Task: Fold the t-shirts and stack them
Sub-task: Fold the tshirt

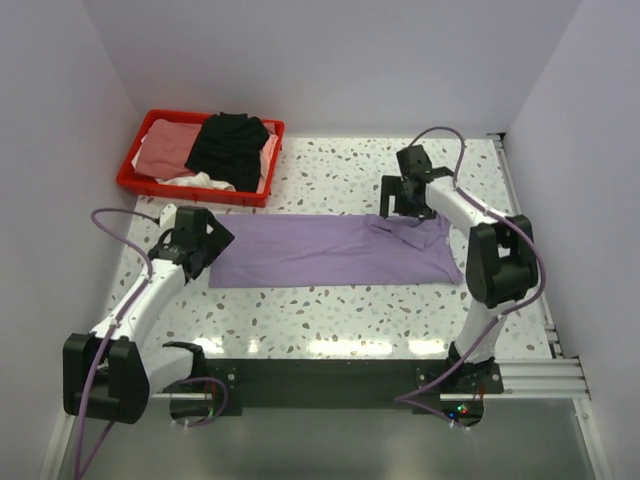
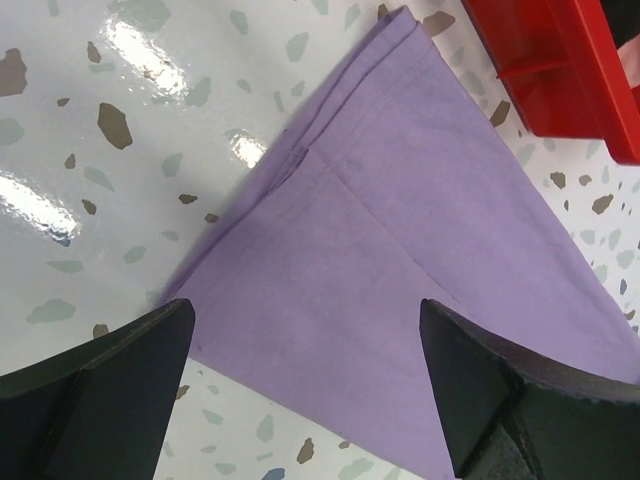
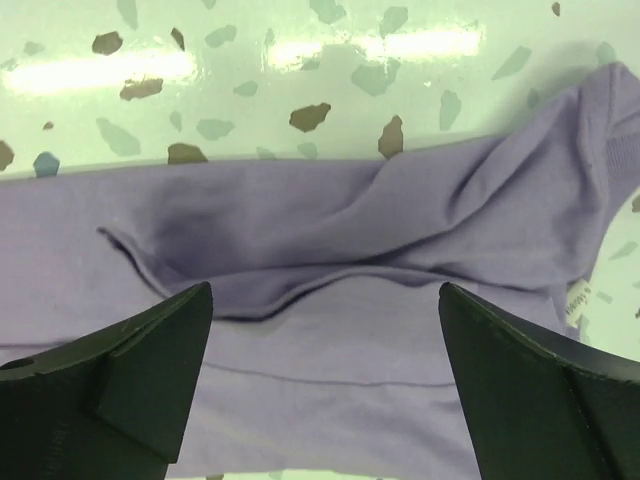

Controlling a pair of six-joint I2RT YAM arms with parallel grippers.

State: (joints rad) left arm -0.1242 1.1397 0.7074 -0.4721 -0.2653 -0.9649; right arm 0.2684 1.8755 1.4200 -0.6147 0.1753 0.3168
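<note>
While lavender t-shirt [image 1: 330,252] lies mid-table as folded band, long axis runs left-right, rumpled end at right. Left gripper [image 2: 305,335] spread wide, empty, over shirt's left corner; left wrist view alone shows stacked cloth layers there. Red tray [image 1: 135,182] far left on table [image 1: 330,170], close to lavender shirt, holds black shirt [image 1: 232,148], salmon pink shirt [image 1: 160,150], white shirt [image 1: 190,181]. Right gripper [image 3: 325,305] released, jaws wide above rumpled fold; right wrist view and top external view show that crease.

No writing can be read anywhere; a small white tag [image 3: 577,300] on the lavender t-shirt [image 3: 330,200] is too blurred to read.
</note>
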